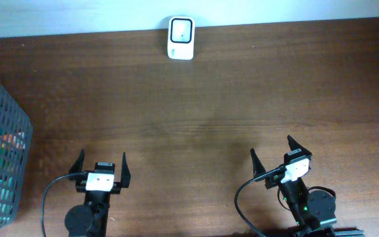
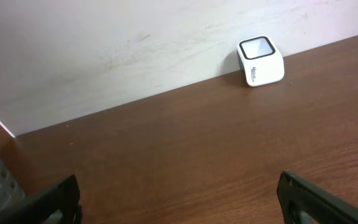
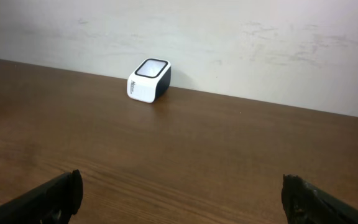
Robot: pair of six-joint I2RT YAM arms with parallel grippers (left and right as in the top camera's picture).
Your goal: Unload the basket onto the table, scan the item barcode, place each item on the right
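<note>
From here I take this for a lab bench mocked up as a shop checkout. A white barcode scanner sits against a plain, scuffed white wall at the far edge of a brown wood-grain table. A grey mesh basket with coloured goods stands well left of the scanner. My left arm and right arm stand at the edge opposite it.
</note>
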